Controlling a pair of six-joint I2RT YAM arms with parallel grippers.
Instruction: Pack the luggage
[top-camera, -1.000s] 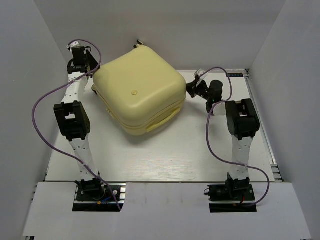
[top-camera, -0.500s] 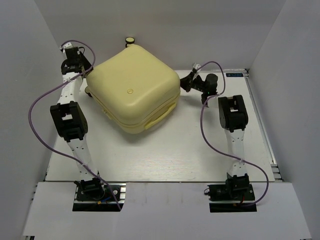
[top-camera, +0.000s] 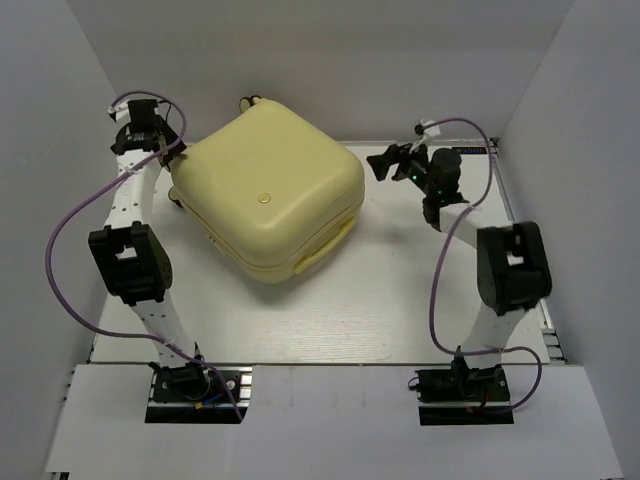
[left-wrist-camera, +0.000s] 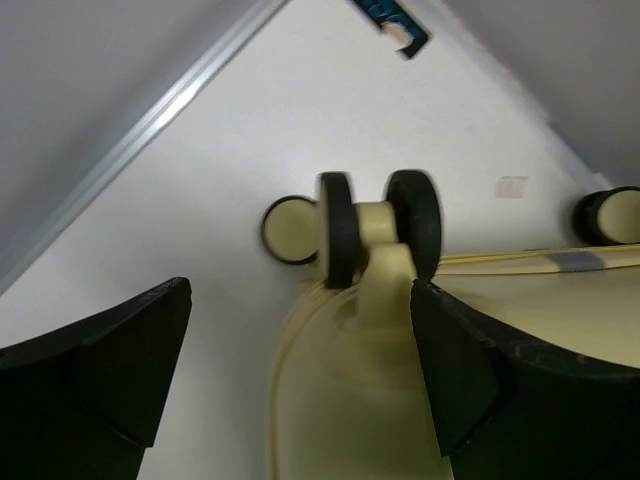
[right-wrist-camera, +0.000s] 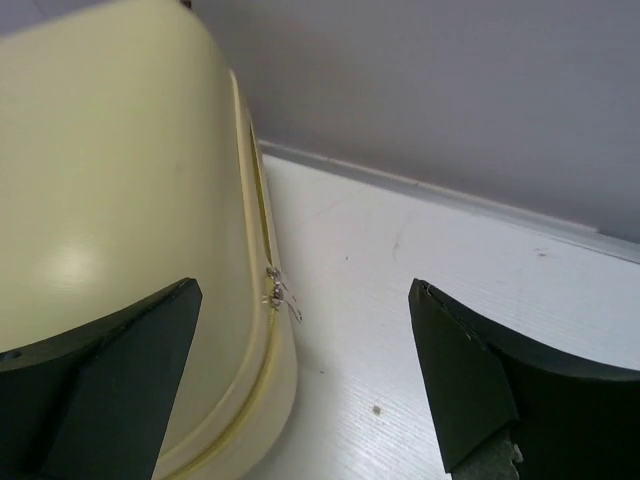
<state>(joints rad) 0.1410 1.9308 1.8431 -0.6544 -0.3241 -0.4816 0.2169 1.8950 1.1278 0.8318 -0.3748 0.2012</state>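
Now, on your left, the left gripper (top-camera: 168, 152) stands with its jaws spread wide at the far-left corner of the luggage (top-camera: 270, 190). Its wrist view shows a twin wheel (left-wrist-camera: 335, 230) of the case lying ahead between the fingers, clamped by neither. The luggage lies shut on the table (top-camera: 400, 300), toward the back, between your two arms. On your right, the right gripper (top-camera: 383, 160) is likewise spread and holds nothing, just off the case's right side, near the zipper pull (right-wrist-camera: 276, 291).

No text is readable; the small blue label (left-wrist-camera: 392, 22) on the table (left-wrist-camera: 300, 120) is too blurred.
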